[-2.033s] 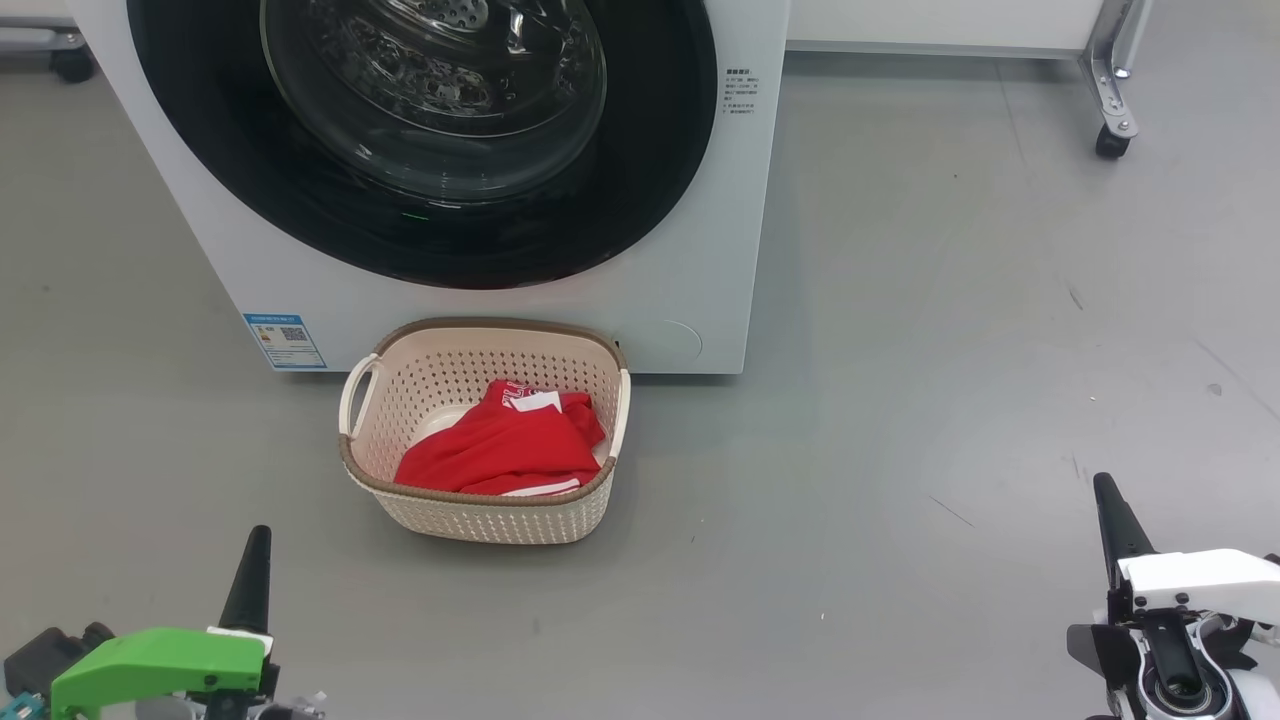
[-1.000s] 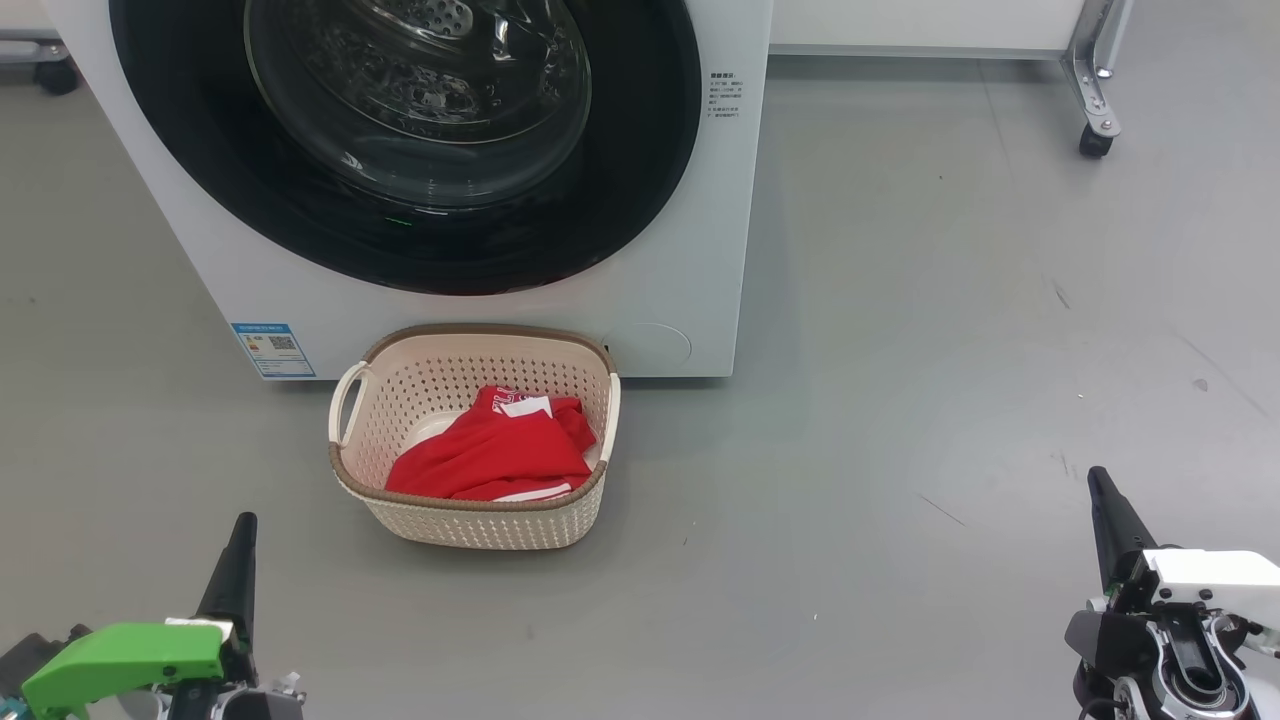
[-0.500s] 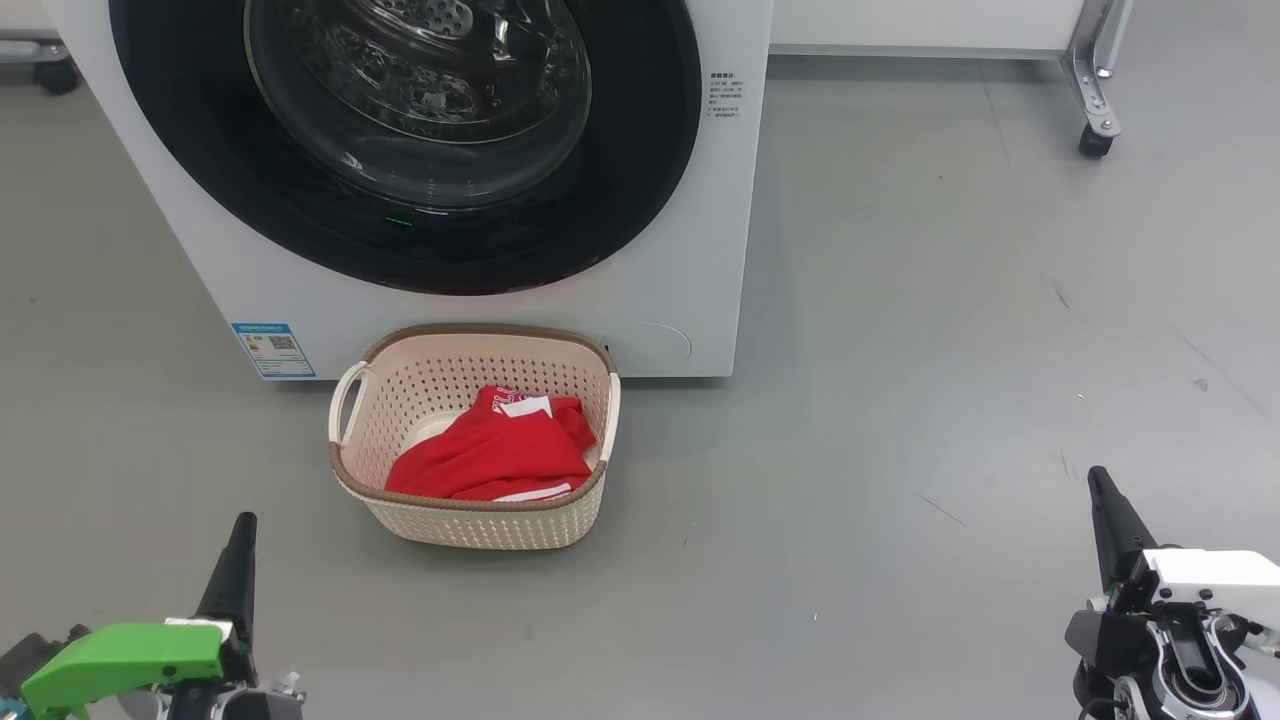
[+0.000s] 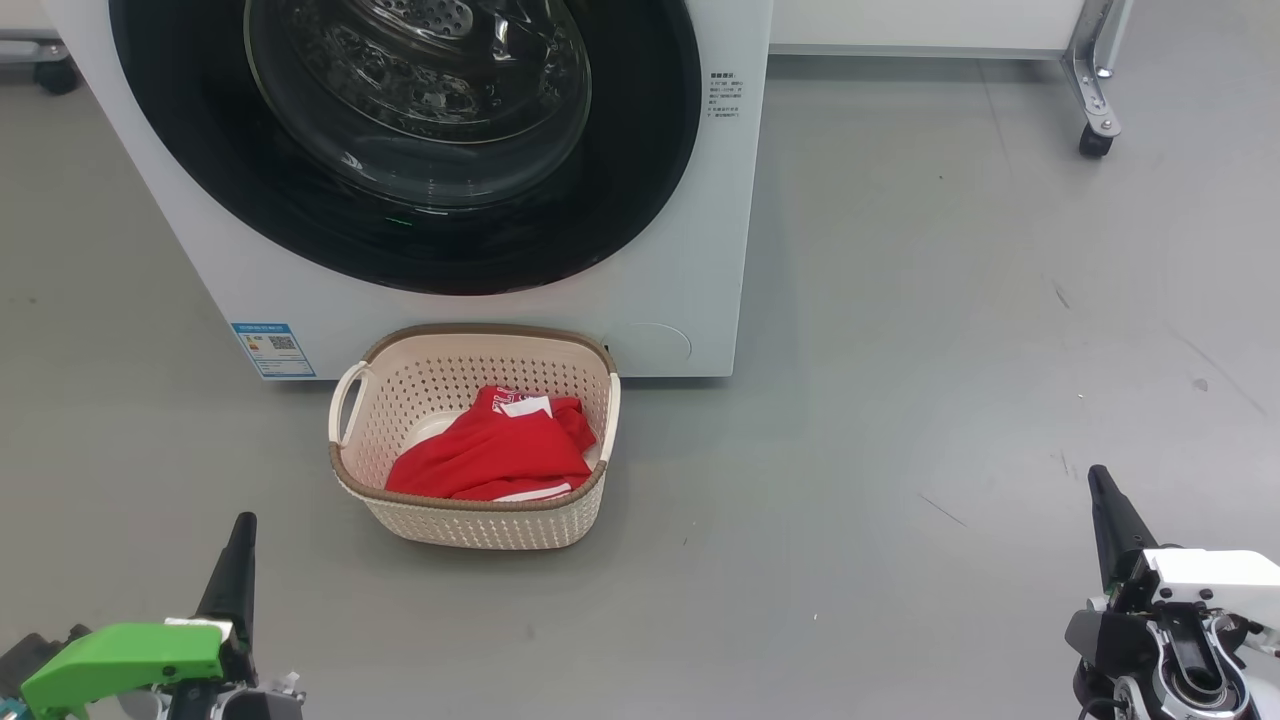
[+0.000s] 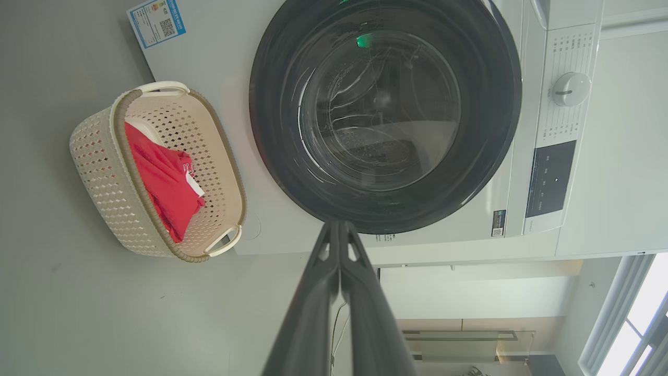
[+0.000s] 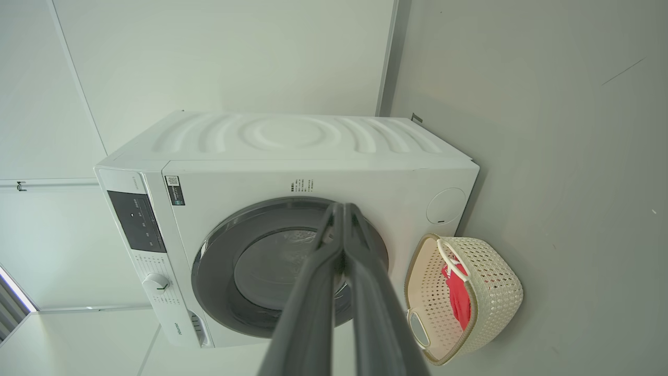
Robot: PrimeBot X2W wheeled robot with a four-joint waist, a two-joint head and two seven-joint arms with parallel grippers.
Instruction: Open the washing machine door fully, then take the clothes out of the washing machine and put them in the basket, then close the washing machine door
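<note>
**Door shut, red clothes in the basket, both claws closed and empty**

The washing machine door sits flush against the front of the white washing machine. Its glossy black ring is closed around the bulging glass window, through which the steel drum shows. A small green light glints on the glass near the door's lower edge.

The basket stands on the grey floor just in front of the machine's bottom edge, below the door and beside the blue label sticker. The clothes lie inside it in a bright red heap with a bit of white trim, bunched toward the basket's right end in the head view.

The left claw is at the lower left of the head view, well apart from the basket. Its two dark fingers are pressed together tip to tip and hold nothing. The right claw is at the lower right, farther out over bare floor, likewise closed tight and empty. Both wrist views look along the joined fingers toward the machine's front. The left wrist view also shows the round dial on the control panel.

A caster on a metal leg stands on the floor beyond the machine's right side.
</note>
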